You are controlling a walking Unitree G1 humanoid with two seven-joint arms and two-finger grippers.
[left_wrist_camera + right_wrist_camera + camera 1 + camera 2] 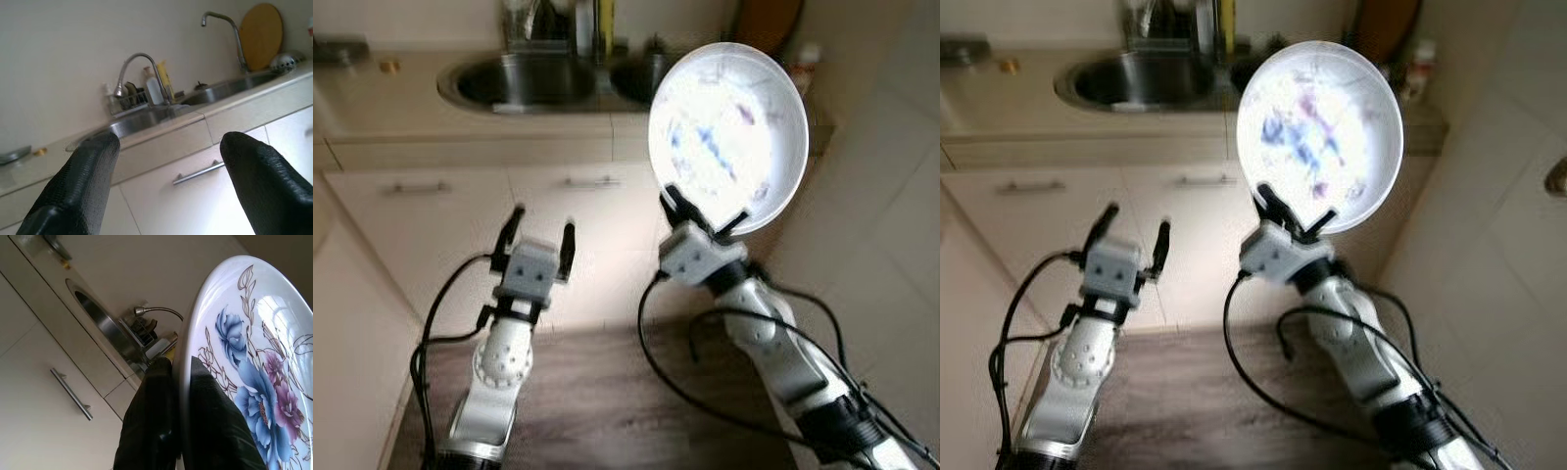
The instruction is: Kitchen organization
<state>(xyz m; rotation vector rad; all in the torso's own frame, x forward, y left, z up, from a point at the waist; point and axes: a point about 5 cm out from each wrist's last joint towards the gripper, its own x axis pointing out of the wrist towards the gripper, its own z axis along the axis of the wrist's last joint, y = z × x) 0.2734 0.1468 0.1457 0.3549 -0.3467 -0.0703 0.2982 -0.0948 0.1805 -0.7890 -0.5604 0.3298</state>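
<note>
A white plate (728,135) painted with blue and purple flowers (254,382) stands almost upright in front of the counter, its face towards me. My right gripper (704,217) is shut on the plate's lower rim, one finger (151,421) behind it and the other finger (215,426) on the flowered face. To the left, lower down, my left gripper (539,238) is open and holds nothing, pointing at the cabinet fronts below the sink (524,80).
A beige counter (382,103) holds a double steel sink with taps (142,73), a dish rack with bottles (146,93) and a round wooden board (260,34). Cabinet doors with bar handles (592,181) stand below. Wood-look floor (607,401) lies underfoot, a pale wall to the right.
</note>
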